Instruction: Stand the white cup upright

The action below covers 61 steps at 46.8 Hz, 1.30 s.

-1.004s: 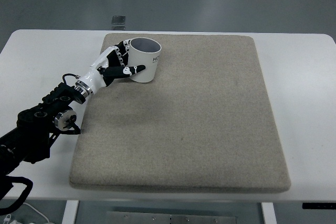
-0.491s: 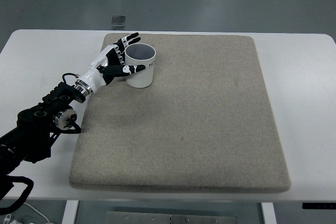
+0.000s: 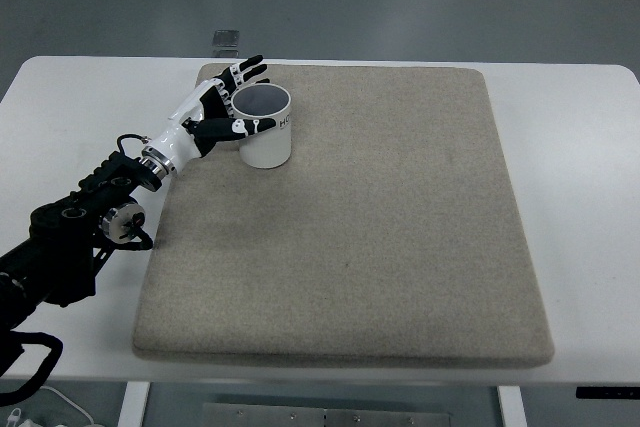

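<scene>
You have the white cup (image 3: 264, 128) standing upright on the beige mat (image 3: 370, 237), mouth up, in the mat's far left corner area. Dark lettering shows on its right side, too small to read. Your left hand (image 3: 215, 112) sits just to the cup's left, its fingers (image 3: 245, 68) spread apart and fanned toward the far side, passing behind the rim, while the thumb (image 3: 252, 126) stretches across the near side of the cup's wall. The fingers look loosened rather than clamped; you cannot tell from this view whether any of them touches the cup. The black left arm (image 3: 75, 232) runs from the near left edge over the white table (image 3: 570, 147) up to the hand. The mat covers most of the table's middle
</scene>
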Available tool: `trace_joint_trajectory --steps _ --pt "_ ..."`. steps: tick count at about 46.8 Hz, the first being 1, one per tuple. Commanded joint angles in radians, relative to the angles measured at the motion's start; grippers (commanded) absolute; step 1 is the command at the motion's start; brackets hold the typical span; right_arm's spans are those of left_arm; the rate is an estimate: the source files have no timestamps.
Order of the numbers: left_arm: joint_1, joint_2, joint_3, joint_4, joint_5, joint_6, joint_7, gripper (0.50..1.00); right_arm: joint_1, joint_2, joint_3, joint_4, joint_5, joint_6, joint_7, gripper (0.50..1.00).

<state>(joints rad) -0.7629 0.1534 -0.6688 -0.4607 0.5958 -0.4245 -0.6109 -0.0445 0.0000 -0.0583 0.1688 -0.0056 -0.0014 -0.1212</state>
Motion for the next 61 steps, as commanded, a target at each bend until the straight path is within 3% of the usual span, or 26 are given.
trace_joint_trajectory --steps 1,42,61 --pt "-0.004 0.002 0.000 -0.003 -0.002 -0.003 0.000 0.999 0.000 0.000 0.000 0.000 -0.001 0.000 0.000 0.930" --pt "-0.021 0.064 -0.043 -0.130 -0.054 -0.005 0.000 0.999 0.000 0.000 -0.001 0.000 -0.001 0.000 0.000 0.930" --pt "-0.110 0.092 -0.029 -0.099 -0.286 -0.042 0.000 0.999 0.000 0.000 -0.001 0.001 -0.002 0.000 0.000 0.930"
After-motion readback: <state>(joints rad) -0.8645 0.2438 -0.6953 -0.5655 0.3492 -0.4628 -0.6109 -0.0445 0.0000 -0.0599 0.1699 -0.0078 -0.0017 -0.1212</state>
